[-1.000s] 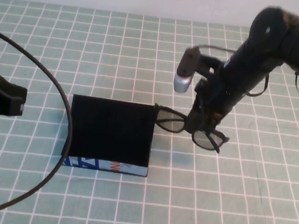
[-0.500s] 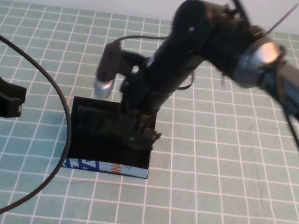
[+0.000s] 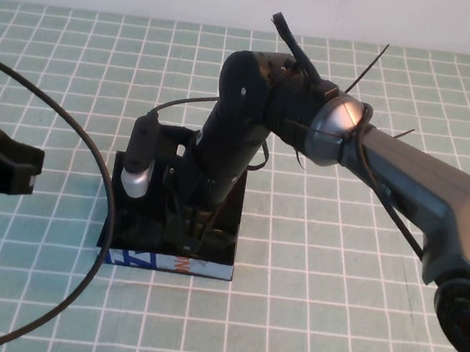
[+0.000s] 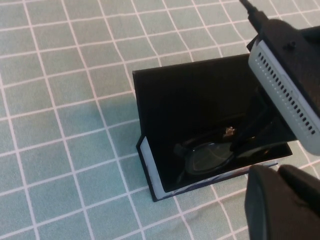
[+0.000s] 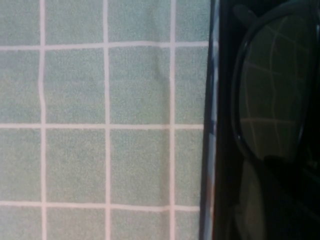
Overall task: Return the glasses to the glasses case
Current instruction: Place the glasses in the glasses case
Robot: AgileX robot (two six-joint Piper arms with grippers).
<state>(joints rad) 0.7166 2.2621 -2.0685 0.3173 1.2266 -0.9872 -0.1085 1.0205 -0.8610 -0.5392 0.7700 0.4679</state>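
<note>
Green grid mat [image 3: 360, 265]; glasses [image 4: 210, 155] lengthwise in glasses case [image 4: 150, 165]; right end effector [image 3: 192, 222] inside; left end effector [image 3: 0, 172] parked left.

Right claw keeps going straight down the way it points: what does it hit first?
Probably the floor of the glasses case, met by the glasses that the right claw holds. Depth is unclear. The left claw sits parked at the table's left edge.

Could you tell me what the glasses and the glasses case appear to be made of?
The glasses, held by the right pincer: probably glossy black plastic, with tinted, reflective lenses. The glasses case: matte black, probably stiff board or plastic, with flat straight walls and a printed white front. The left pincer is parked left.
</note>
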